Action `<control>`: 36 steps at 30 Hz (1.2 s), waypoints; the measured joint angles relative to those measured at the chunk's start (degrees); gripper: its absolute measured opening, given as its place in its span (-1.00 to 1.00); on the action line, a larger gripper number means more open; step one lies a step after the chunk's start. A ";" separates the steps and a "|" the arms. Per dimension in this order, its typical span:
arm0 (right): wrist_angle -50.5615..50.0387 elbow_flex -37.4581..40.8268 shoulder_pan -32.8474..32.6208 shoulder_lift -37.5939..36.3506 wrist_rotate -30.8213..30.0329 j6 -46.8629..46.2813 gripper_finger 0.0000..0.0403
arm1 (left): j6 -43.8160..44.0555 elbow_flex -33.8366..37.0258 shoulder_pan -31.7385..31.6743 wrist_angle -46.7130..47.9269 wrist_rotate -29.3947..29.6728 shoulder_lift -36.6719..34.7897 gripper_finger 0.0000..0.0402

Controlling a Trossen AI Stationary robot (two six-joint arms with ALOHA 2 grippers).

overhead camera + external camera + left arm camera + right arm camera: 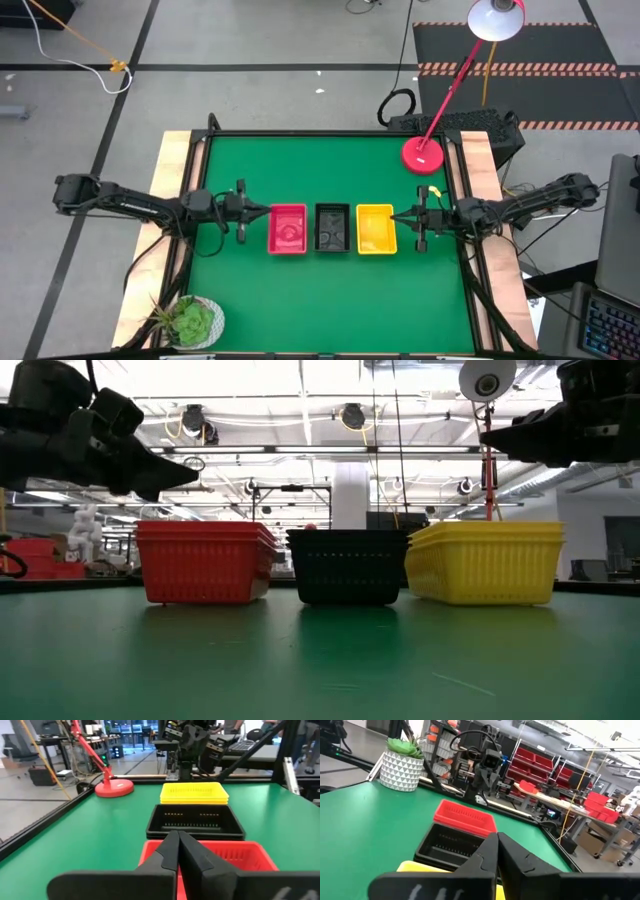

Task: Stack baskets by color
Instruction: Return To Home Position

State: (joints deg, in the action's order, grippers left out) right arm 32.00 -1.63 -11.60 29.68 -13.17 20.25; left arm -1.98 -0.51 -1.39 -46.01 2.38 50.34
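Three stacks of baskets stand in a row across the middle of the green table: red (pixel 287 229) on the left, black (pixel 332 227) in the middle, yellow (pixel 376 229) on the right, each resting on its base (pixel 205 598). My left gripper (pixel 266 211) hovers shut just left of the red stack, above the table, pointing level at it (pixel 176 836). My right gripper (pixel 395 218) hovers shut just right of the yellow stack, pointing level toward it (pixel 496 837). Neither holds anything.
A red lamp base (pixel 424 154) with a slanting stem stands at the table's far right corner. A potted plant in a white pot (pixel 193 322) sits at the near left corner. Bare green surface lies in front of and behind the basket row.
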 joint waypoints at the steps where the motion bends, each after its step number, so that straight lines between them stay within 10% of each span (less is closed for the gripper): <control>1: -0.44 0.00 0.00 -0.40 0.02 -0.02 -1.00 | -0.06 -0.02 0.00 0.84 -0.50 -0.80 -0.98; 36: -16.04 0.13 0.00 -19.48 0.01 -1.57 -1.00 | -1.02 -0.04 0.00 33.25 -2.35 -34.97 -0.99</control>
State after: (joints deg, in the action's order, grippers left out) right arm 15.96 -1.50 -11.60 10.20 -13.16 18.68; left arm -2.99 -0.56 -1.39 -12.76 0.03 15.37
